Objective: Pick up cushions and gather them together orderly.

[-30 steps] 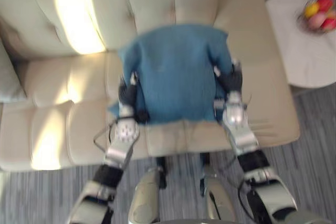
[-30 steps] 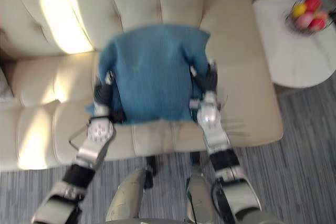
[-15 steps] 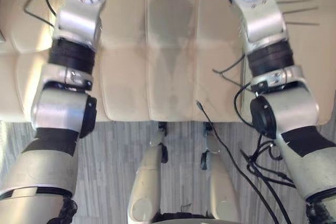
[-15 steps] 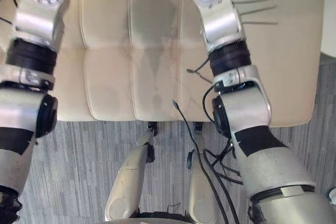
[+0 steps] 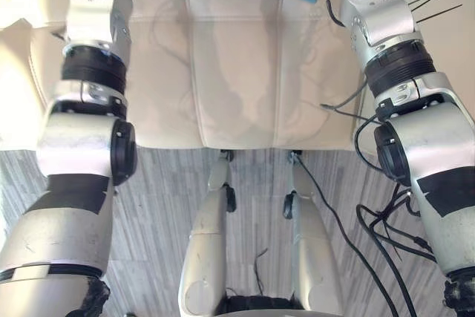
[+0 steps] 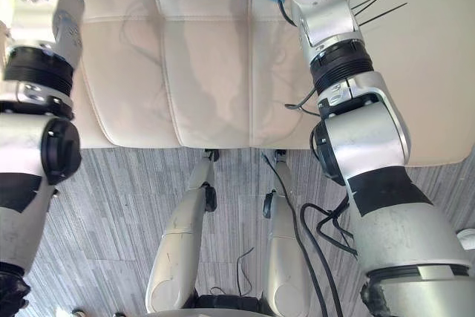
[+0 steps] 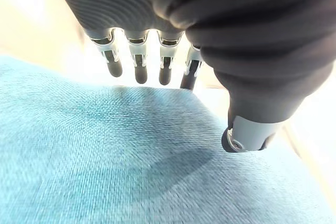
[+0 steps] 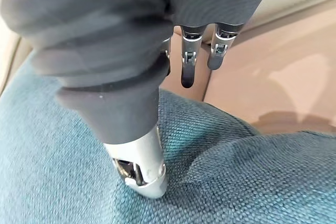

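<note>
- A cream leather sofa (image 5: pixel 237 72) takes up the upper half of both eye views. Stitched seams run up and down its seat, and its front edge crosses the frame about midway.
- Sunlight brightens the sofa at the far upper left.
- A grey striped carpet (image 5: pixel 159 206) covers the lower half.
- A small white object (image 6: pixel 466 238) sits at the right edge; what it is cannot be told.
</note>
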